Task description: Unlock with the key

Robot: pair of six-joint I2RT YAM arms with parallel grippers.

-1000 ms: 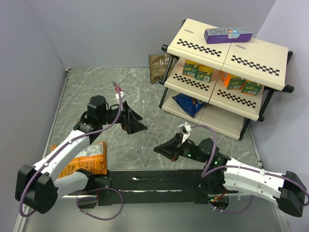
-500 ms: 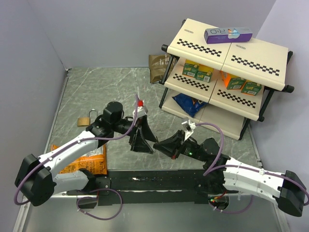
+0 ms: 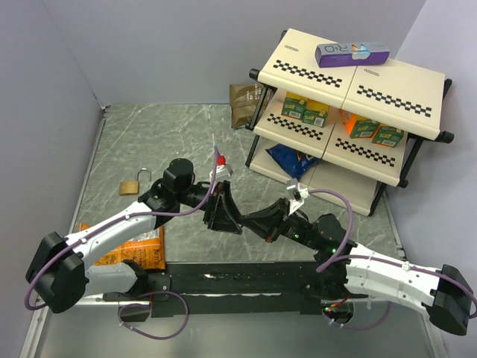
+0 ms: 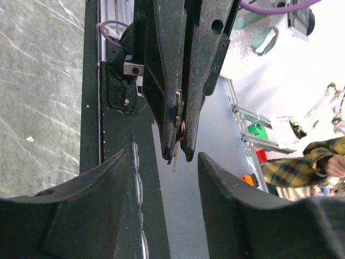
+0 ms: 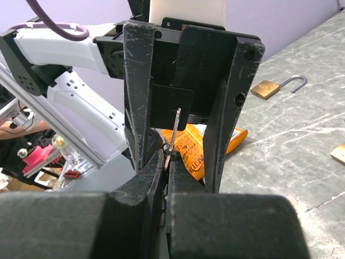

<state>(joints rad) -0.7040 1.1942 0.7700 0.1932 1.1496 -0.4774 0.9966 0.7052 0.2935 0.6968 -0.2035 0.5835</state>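
The left hand [image 3: 229,220] has swung away from the padlock [image 3: 134,183], which now lies uncovered on the surface [image 3: 149,142]. It has closed in tip to tip with the right hand, bringing its spread fingers around the right hand's key.

Bright, even overhead light, soft shadows; wrist views blurred up close

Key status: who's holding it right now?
Right gripper shut on the key. Left gripper open, fingers straddling it mid-air. Padlock on the table, apart from both. Nothing in the way.
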